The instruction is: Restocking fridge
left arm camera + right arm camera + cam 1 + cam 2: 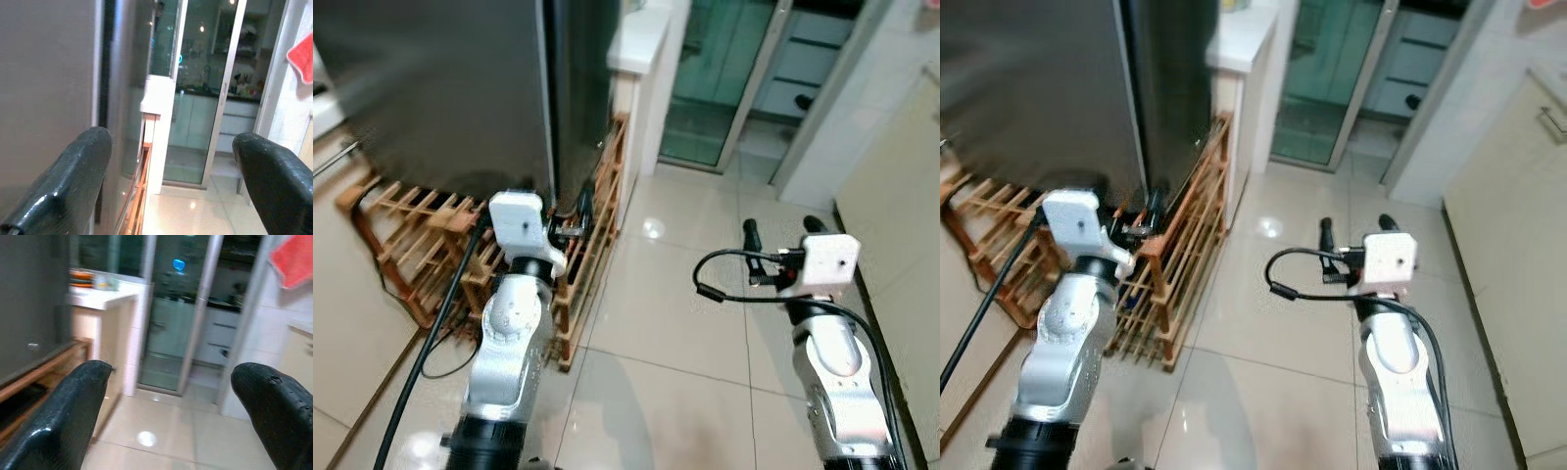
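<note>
Beside the tall dark grey fridge [440,88], the left end effector [570,227] is held just off the fridge's lower front corner, above the slatted wooden rack [416,245] on which the fridge stands. Its two black fingers [63,186] are seen spread well apart in the left wrist view, with nothing between them. A black cable [426,343] is seen running down along the silver left arm [509,343] toward the floor.

Well to the right of the fridge, the right end effector [781,229] is held over the glossy cream tiled floor [675,323], pointing the same way. Its black fingers [68,416] are likewise parted and empty. A looped black cable [724,279] hangs off the white wrist block of the right arm [837,362].

The fridge door is closed, and its front is a plain dark panel. Just behind the fridge, a narrow white surface [641,39] is seen on a pale cabinet. Beyond that, a sliding glass door with a silver frame [724,88] is set in the far wall, and a red cloth [301,56] hangs on the white tiled wall to the right of the fridge.
</note>
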{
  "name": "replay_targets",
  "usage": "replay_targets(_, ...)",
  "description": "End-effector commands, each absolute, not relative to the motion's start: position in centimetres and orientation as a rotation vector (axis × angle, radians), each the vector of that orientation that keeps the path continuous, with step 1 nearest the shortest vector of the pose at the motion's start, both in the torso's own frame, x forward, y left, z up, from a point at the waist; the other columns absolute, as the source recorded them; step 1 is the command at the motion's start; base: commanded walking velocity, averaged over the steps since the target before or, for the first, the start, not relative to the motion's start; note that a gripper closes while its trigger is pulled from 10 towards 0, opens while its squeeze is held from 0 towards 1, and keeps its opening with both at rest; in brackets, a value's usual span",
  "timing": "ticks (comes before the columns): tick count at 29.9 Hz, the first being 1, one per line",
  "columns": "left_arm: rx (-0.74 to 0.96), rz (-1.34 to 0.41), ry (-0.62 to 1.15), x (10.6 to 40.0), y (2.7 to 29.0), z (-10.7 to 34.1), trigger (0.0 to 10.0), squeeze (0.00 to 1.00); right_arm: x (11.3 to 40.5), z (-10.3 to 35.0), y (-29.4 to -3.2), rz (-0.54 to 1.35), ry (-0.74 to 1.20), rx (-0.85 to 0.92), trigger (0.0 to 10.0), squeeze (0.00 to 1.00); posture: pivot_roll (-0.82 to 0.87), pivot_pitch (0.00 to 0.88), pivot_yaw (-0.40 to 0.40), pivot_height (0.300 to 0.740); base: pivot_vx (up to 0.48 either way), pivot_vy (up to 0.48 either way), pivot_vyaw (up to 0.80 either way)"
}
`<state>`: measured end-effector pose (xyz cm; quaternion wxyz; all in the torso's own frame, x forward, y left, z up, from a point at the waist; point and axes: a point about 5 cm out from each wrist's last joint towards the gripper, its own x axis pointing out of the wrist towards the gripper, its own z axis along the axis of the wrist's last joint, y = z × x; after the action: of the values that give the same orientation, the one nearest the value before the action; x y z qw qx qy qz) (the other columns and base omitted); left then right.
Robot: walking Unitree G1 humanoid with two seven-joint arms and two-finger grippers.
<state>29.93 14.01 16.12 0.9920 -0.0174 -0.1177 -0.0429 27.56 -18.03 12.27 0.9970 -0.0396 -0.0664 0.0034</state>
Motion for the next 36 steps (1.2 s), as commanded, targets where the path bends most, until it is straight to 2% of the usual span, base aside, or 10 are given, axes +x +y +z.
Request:
replay_targets(1, -0.041, -0.093, -0.199, 30.1, 13.6, 15.6, 10.0, 0.00, 27.9, 12.3, -18.6, -0.022, -0.118, -0.076, 10.0, 0.00, -0.05, 0.000, -0.038, 0.740, 0.386, -0.281, 0.00)
replay_targets(6, -0.026, -0.077, -0.172, 30.5, 14.1, 15.8, 10.0, 0.00, 28.0, 12.1, -18.8, -0.040, -0.106, -0.058, 10.0, 0.00, -0.05, 0.000, -0.018, 0.740, 0.391, -0.275, 0.00)
replay_targets(10, -0.054, 0.012, -0.160, 31.0, 15.3, 16.4, 10.0, 0.00, 27.8, 11.0, -18.5, -0.047, -0.065, -0.040, 10.0, 0.00, -0.06, 0.000, -0.009, 0.740, 0.449, 0.000, 0.00)
replay_targets(16, -0.051, 0.050, -0.163, 31.0, 15.7, 16.6, 10.0, 0.00, 27.8, 11.0, -18.3, -0.040, -0.064, -0.039, 10.0, 0.00, -0.06, 0.000, -0.008, 0.740, 0.420, 0.159, 0.00)
replay_targets(18, -0.028, 0.127, -0.199, 30.9, 16.5, 17.3, 10.0, 0.00, 27.8, 10.8, -18.1, -0.025, -0.057, -0.040, 10.0, 0.00, -0.06, 0.000, -0.011, 0.740, 0.000, 0.480, 0.00)
replay_targets(23, 0.040, 0.155, -0.224, 30.8, 16.8, 18.0, 10.0, 0.00, 28.0, 10.4, -17.8, -0.003, -0.040, -0.043, 10.0, 0.00, -0.05, 0.000, -0.012, 0.740, 0.000, 0.096, 0.00)
replay_targets(28, 0.070, 0.148, -0.225, 31.2, 16.5, 18.3, 10.0, 0.00, 28.1, 10.3, -17.5, 0.007, -0.036, -0.042, 10.0, 0.00, -0.05, 0.000, -0.010, 0.740, 0.000, 0.000, 0.00)
replay_targets(36, 0.078, 0.056, -0.144, 34.5, 13.8, 18.3, 10.0, 0.00, 28.4, 10.2, -17.1, 0.017, -0.033, -0.038, 10.0, 0.00, -0.06, 0.000, 0.002, 0.740, 0.000, 0.000, 0.00)
